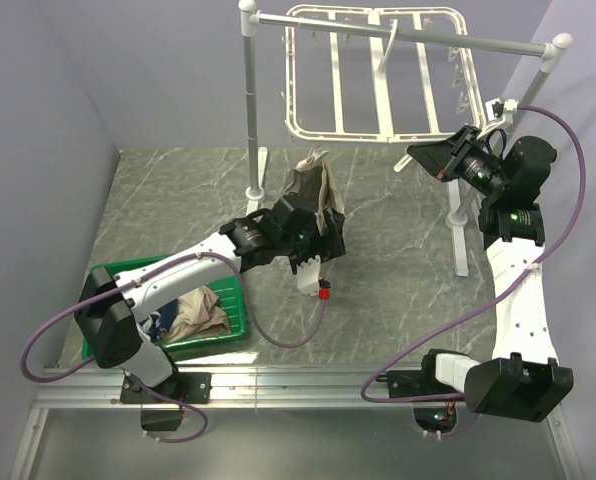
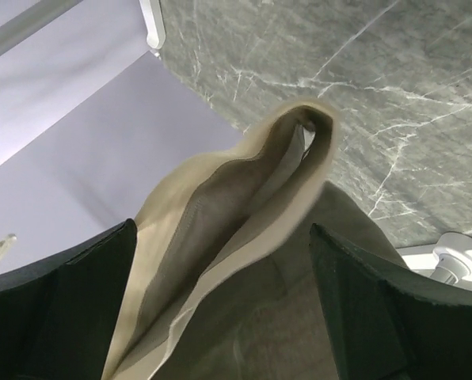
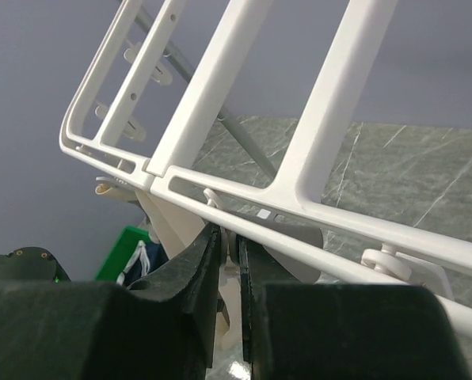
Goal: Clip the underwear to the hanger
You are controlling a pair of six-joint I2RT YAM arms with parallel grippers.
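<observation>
Underwear (image 1: 313, 190) outside basket (image 1: 113, 271) of garments (image 1: 200, 312)

Robot lab test cell, not a home. Plain lavender-grey partition walls (image 1: 38, 130) box in grey marble-pattern tabletop (image 1: 398, 280). Aluminium rail (image 1: 298, 388) runs along near edge, with left arm (image 1: 118, 330) and right arm (image 1: 513, 290) bolted on. Purple cables (image 1: 583, 180) loop loose. Laundry props staged: white pole rack (image 1: 250, 100), white drying frame (image 1: 387, 100), green basket (image 1: 236, 318) of garments.
</observation>
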